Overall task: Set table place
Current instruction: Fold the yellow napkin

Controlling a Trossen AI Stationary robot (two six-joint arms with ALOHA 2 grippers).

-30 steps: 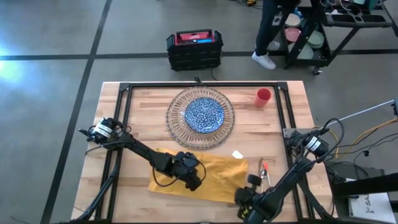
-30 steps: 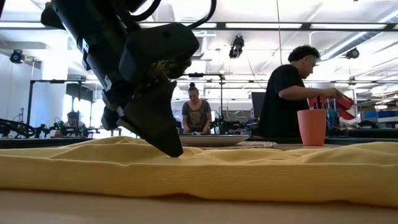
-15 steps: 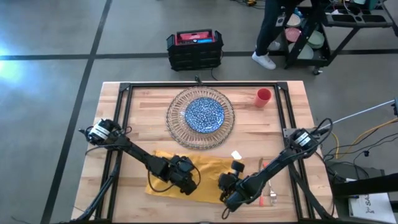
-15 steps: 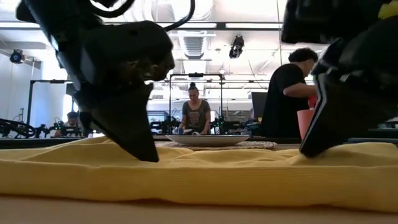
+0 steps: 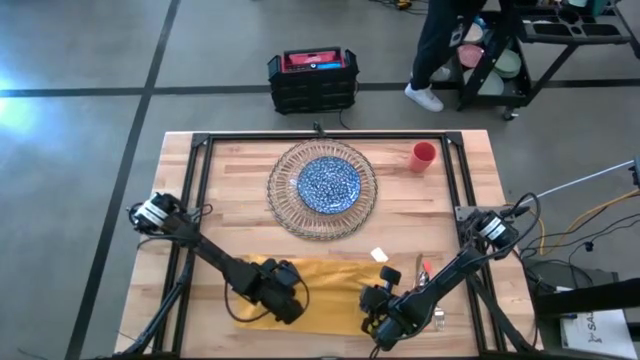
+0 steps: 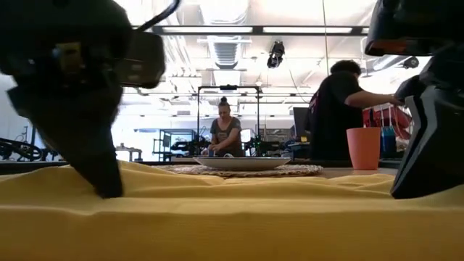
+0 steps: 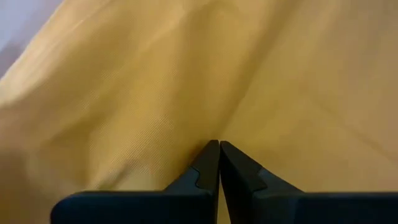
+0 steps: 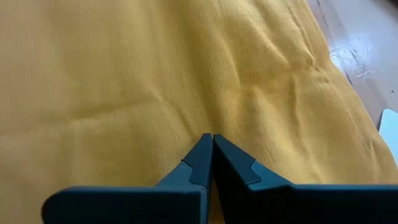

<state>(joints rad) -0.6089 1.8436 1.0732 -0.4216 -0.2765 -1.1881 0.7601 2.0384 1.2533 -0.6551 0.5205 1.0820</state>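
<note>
Both grippers have slid toward the near edge of the table [image 5: 180, 180] since half a second ago, dragging the yellow napkin [image 5: 330, 280] with them; it now lies flatter and closer to that edge. The left gripper [image 5: 283, 305] sits on the napkin's left end and the right gripper [image 5: 378, 318] on its right end.

From overhead the fingers are hidden under the wrists. Each wrist view fills that gap: the left gripper [image 7: 219, 155] has its two dark fingers pressed together with their tips in a fold of cloth, and the right gripper [image 8: 211, 149] likewise has its fingers closed on a small pinch of napkin [image 8: 124, 81].

The low view shows the napkin [image 6: 232, 217] as a broad yellow band across the front, with the two grippers as dark shapes at either side, and, beyond it, people in the room, which the overhead view mostly misses.

The overhead view alone lays out the rest: the blue-patterned plate [image 5: 329, 184] centred on the clear ribbed charger [image 5: 285, 205] at the table's far middle, the red cup [image 5: 423, 156] to its right, and cutlery [image 5: 422, 272] just right of the napkin.
</note>
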